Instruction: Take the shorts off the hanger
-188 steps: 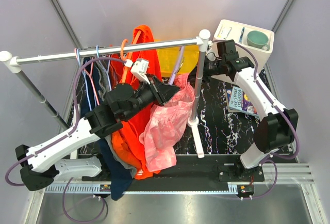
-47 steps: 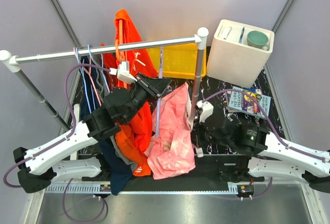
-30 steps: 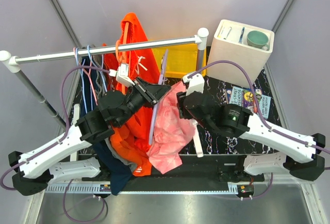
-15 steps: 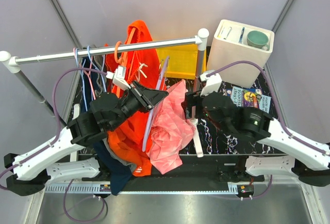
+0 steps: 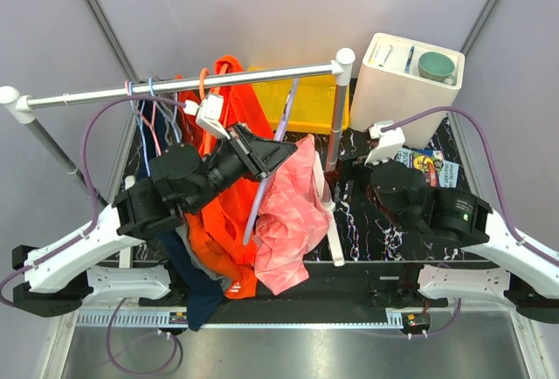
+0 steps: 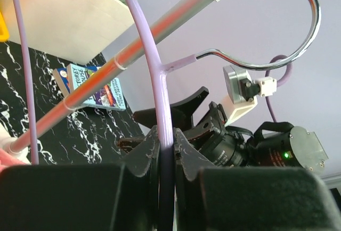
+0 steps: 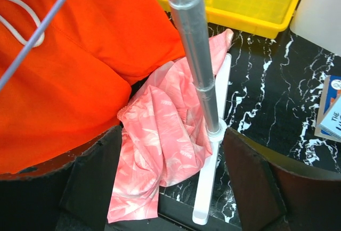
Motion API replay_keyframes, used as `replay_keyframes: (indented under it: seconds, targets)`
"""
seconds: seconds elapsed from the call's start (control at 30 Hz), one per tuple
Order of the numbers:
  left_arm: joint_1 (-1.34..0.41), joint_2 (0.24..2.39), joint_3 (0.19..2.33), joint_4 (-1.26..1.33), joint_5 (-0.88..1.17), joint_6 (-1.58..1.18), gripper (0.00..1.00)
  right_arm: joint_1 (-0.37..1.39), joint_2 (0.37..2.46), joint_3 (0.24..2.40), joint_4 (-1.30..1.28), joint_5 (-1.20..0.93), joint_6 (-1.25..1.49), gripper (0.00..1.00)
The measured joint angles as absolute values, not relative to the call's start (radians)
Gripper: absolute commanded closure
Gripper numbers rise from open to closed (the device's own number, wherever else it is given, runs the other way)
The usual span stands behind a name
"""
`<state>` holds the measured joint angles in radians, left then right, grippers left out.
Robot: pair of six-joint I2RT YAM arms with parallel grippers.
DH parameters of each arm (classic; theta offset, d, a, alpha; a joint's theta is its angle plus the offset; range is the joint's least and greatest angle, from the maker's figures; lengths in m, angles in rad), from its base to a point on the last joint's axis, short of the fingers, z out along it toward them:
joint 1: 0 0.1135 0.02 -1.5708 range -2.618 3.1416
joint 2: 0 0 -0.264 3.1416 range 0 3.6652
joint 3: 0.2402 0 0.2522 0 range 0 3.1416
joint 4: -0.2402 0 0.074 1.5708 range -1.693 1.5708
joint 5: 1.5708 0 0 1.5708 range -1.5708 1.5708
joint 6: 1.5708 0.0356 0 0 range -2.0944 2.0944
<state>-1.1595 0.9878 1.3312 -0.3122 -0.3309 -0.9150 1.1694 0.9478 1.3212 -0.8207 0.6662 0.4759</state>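
Observation:
The light pink shorts (image 5: pixel 293 213) lie in folds below a purple hanger (image 5: pixel 262 196), bunched on the table by the rack post (image 7: pixel 194 55). My left gripper (image 5: pixel 275 154) is shut on the hanger's purple bar (image 6: pixel 160 82), close under the rail (image 6: pixel 133 50). In its wrist view the gripper (image 6: pixel 166 140) pinches that bar. Orange shorts (image 5: pixel 223 222) with white drawstrings hang to the left on another hanger. My right gripper (image 5: pixel 348 172) stands open right of the post. Between its fingers the gripper (image 7: pixel 171 151) frames the pink shorts (image 7: pixel 160 135) below, apart from them.
A yellow bin (image 5: pixel 310 104) sits behind the rail. A white box (image 5: pixel 406 86) holding a green bowl stands at the back right, with a book (image 5: pixel 419 162) in front of it. Dark garments (image 5: pixel 188 274) and spare hangers (image 5: pixel 148 126) hang at the left.
My right gripper has opened wider and drawn back to the right, away from the pink shorts. My left gripper has tipped the purple hanger up toward the rail.

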Motion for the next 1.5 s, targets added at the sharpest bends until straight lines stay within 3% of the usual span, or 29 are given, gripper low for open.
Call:
replay_keyframes:
  seconds: [0.4,0.93,1.27,1.5]
  targets:
    - [-1.164,1.144,1.509,-0.312,-0.402,-0.863,1.0,1.169,0.931,1.322,-0.881,0.692,0.513,0.15]
    - [-1.167,1.236,1.587,-0.351,-0.524,-0.918,0.99,1.164,0.965,1.375,-0.994,0.718,0.628,0.12]
    - [-1.169,1.247,1.594,-0.355,-0.525,-0.928,0.92,0.93,0.976,1.37,-1.091,0.618,0.738,0.11]
    - [-1.171,1.247,1.594,-0.373,-0.53,-0.944,0.85,0.907,0.977,1.37,-1.098,0.554,0.73,0.1]
